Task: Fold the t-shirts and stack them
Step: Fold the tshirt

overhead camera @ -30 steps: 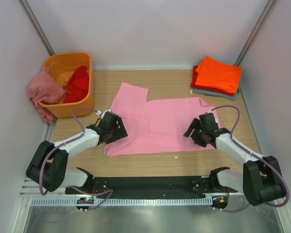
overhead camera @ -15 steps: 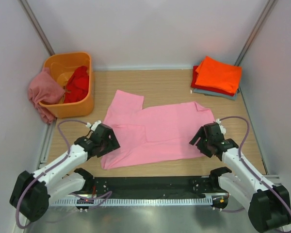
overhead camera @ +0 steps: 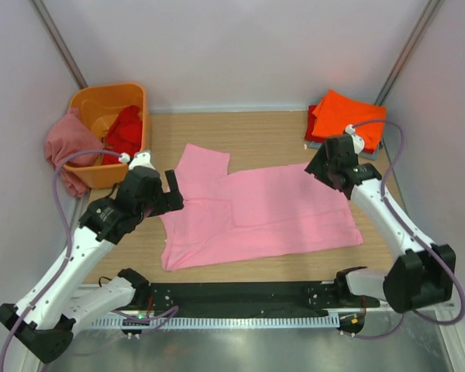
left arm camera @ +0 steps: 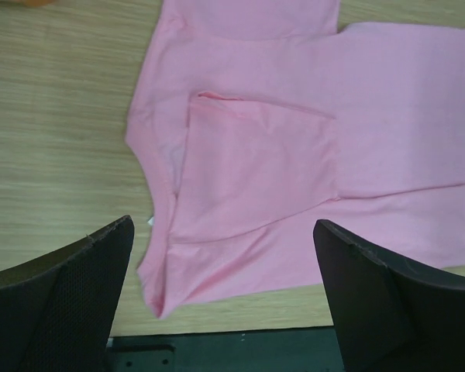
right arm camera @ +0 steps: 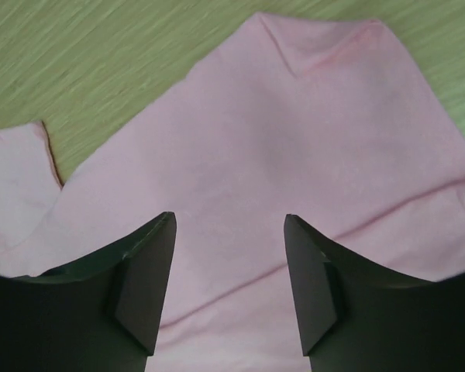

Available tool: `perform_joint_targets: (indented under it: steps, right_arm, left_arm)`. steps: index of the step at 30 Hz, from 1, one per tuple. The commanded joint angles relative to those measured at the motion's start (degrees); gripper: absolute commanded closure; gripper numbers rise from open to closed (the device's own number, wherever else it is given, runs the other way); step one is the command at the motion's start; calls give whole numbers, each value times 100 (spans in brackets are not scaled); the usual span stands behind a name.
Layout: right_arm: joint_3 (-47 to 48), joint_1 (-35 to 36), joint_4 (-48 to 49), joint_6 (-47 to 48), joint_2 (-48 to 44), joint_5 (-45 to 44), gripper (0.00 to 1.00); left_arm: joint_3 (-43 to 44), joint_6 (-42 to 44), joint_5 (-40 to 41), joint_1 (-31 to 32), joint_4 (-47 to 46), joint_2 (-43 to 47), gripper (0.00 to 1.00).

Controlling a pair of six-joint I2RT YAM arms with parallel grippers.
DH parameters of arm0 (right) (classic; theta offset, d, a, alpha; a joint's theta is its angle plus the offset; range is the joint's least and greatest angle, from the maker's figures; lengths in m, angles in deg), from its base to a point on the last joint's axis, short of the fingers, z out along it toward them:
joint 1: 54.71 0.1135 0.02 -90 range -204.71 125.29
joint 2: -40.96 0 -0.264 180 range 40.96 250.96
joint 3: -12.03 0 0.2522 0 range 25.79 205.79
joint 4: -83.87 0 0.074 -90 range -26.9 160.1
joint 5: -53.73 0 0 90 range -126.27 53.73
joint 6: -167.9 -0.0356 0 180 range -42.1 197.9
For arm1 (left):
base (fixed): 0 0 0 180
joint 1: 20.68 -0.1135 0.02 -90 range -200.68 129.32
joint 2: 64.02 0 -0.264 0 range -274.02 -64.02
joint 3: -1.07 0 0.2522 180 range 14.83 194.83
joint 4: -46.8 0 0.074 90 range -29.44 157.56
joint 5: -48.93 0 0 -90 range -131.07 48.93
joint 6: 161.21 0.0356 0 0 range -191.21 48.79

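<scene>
while the light pink t-shirt (overhead camera: 256, 213) is lying partly folded mid-table, left gripper (left arm camera: 222, 225) is hovering over its left edge, fingers wide apart, empty; right gripper (right arm camera: 229, 221) is hovering over its far-right corner, fingers parted, empty, likely positioning for opposite-end grasps; folded stack (overhead camera: 347, 120) is waiting far right.

Bright, even light from above; shadows are soft and faint. The overhead view is sharp. The wrist views are softer: the left pincer (left arm camera: 223, 225) and right pincer (right arm camera: 229, 217) show dark fingers (left arm camera: 62, 298) blurred up close. The right wrist view tints the desk (right arm camera: 101, 54) greenish.
</scene>
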State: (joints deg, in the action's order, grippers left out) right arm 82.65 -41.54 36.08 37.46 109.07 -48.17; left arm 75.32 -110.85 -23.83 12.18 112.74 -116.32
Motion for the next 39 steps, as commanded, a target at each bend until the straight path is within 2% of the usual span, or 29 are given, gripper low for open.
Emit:
perform_joint_targets:
  steps: [1,3,6,10,15,39]
  right_arm:
    - [369,-401,448,397,780,-59,39]
    - [571,-552,685,432,1421,265,44]
    - [992,-693,774,511,2160,346,48]
    - [1555,-702,643,792,2855,171,49]
    - [2030,-702,458,924,3453,57,50]
    - [2136,-763,528,1276,4297,-445,50]
  left_arm:
    - [-46,738,623,1,714,323,0]
    - [-194,834,422,1,313,570,0]
    - [-932,861,228,1,-399,1115,0]
    - [-871,888,517,1,-235,1283,0]
    - [-890,914,482,1,-279,1283,0]
    - [-907,940,342,-289,-323,1151,0]
